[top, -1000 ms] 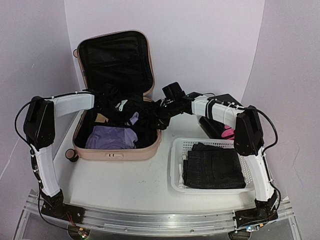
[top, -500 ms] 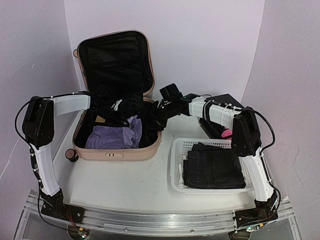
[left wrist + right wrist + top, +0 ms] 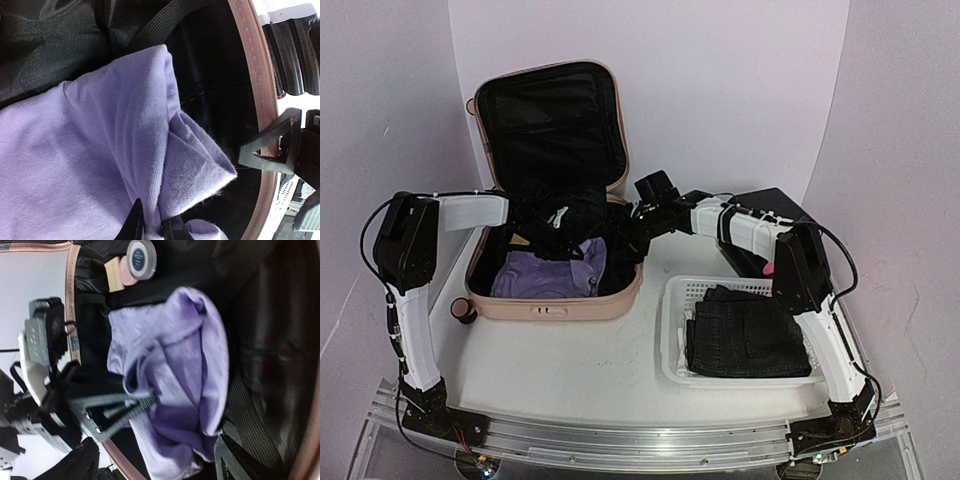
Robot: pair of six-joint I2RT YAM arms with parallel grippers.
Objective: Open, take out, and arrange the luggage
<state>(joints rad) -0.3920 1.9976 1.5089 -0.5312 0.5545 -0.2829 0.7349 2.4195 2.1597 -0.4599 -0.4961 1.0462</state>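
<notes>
- The left fingers [image 3: 136, 225] pinch a fold of the lilac garment [image 3: 100, 140], a soft brushed knit, bunched and creased.
- The right fingers [image 3: 75, 467] stand spread wide over the same cloth, holding nothing.
- The luggage [image 3: 555, 300], a rounded pale pink hard shell lined in black fabric, lies open by the table's [image 3: 580, 370] left edge, lid upright.
- Unpacking looks partly done: a dark folded garment [image 3: 745, 335] fills the white perforated basket [image 3: 672, 335] near the right edge; the lilac piece is not yet out.
</notes>
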